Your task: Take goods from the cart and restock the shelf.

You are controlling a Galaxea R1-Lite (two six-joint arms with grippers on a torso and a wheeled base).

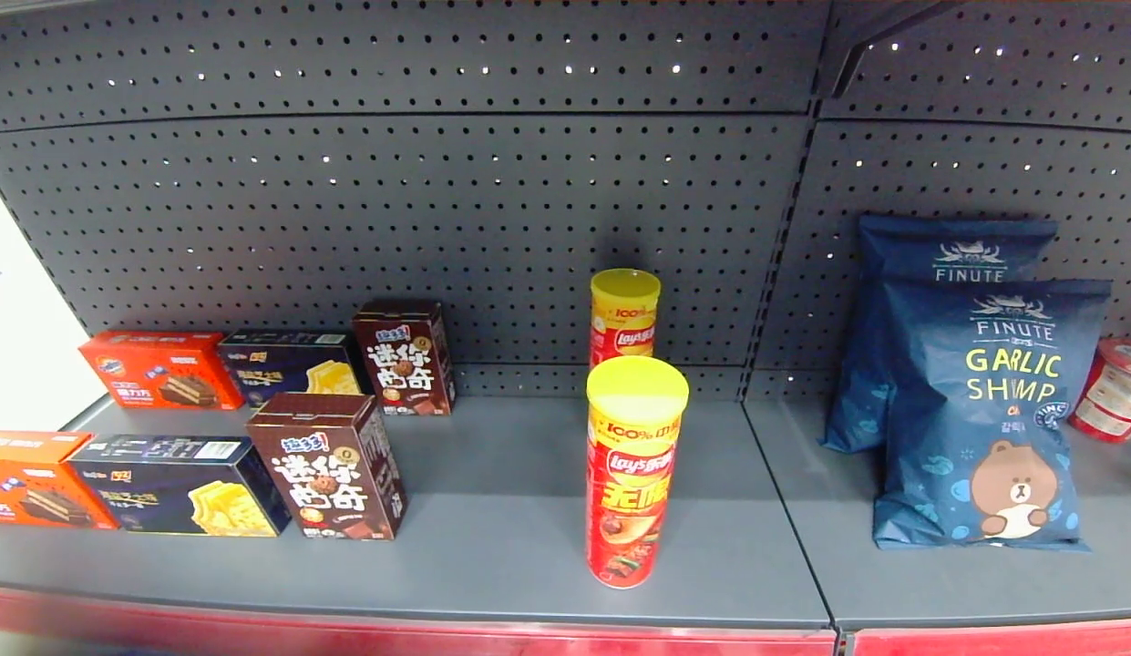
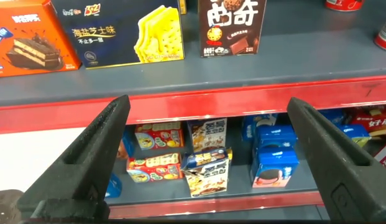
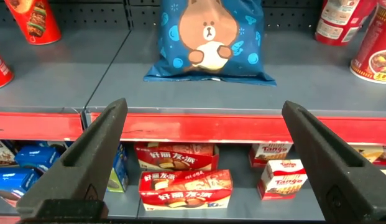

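The grey shelf (image 1: 492, 510) holds two yellow-lidded red chip cans (image 1: 633, 469) one behind the other, with orange, navy and brown snack boxes (image 1: 333, 465) in two rows on the left. Two blue shrimp-chip bags (image 1: 989, 419) lean on the right. My left gripper (image 2: 208, 102) is open and holds nothing, just in front of the red shelf edge (image 2: 242, 99), below the brown box (image 2: 233, 28). My right gripper (image 3: 205, 104) is open too, with nothing in it, before the shelf edge under the blue bag (image 3: 208, 37).
Red-and-white cup noodles (image 1: 1116, 387) stand at the far right. A lower shelf carries more boxes (image 2: 208, 168) and red cake boxes (image 3: 183, 190). Free shelf room lies between the brown boxes and the cans, and between the cans and the bags.
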